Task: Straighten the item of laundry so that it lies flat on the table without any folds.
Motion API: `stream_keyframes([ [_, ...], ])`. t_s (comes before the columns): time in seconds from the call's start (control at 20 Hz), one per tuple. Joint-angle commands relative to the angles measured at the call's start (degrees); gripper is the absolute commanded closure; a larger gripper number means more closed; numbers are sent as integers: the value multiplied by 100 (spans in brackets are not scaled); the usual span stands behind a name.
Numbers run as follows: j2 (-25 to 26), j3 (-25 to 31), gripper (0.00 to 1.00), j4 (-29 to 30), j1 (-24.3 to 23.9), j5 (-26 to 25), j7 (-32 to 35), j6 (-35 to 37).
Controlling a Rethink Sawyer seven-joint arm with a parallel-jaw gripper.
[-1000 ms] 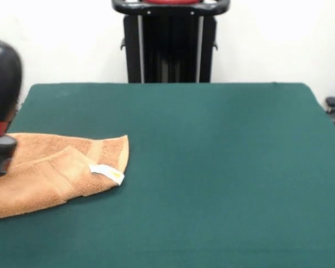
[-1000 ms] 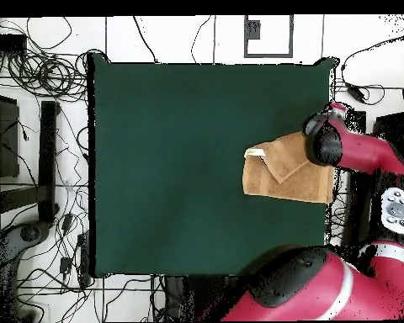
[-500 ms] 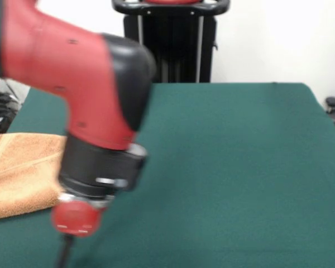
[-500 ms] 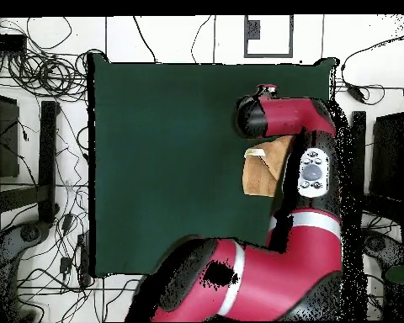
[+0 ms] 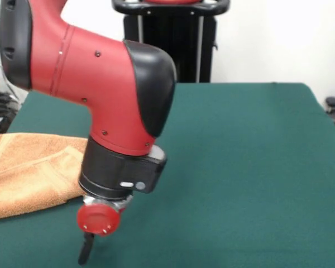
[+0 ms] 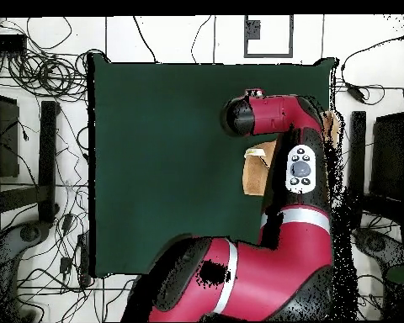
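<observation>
arm low beside the folded towel [image 5: 28,173]
gripper [image 5: 87,248] nears the table [image 5: 251,167], likely lining up a grab; can't tell its opening.

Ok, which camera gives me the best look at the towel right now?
The front view: the towel shows its folded layers at the table's left edge, though the arm hides one end. Overhead, the arm covers most of it; only a small strip shows.

Front view: low, close, slanting down across the table [image 5: 251,167], beside the claw [image 5: 86,254].
Overhead view: high above the claw, straight down, whole table and floor round it.
Shared: table top, red arm [image 6: 277,113], towel [image 5: 28,173].
</observation>
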Motion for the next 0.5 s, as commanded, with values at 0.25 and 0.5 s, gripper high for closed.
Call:
stream_keyframes([
  [0.25,-318,294,0,930,-97,232,-2004,2196],
  [0.5,-623,433,0,1275,-11,349,-1696,2335],
])
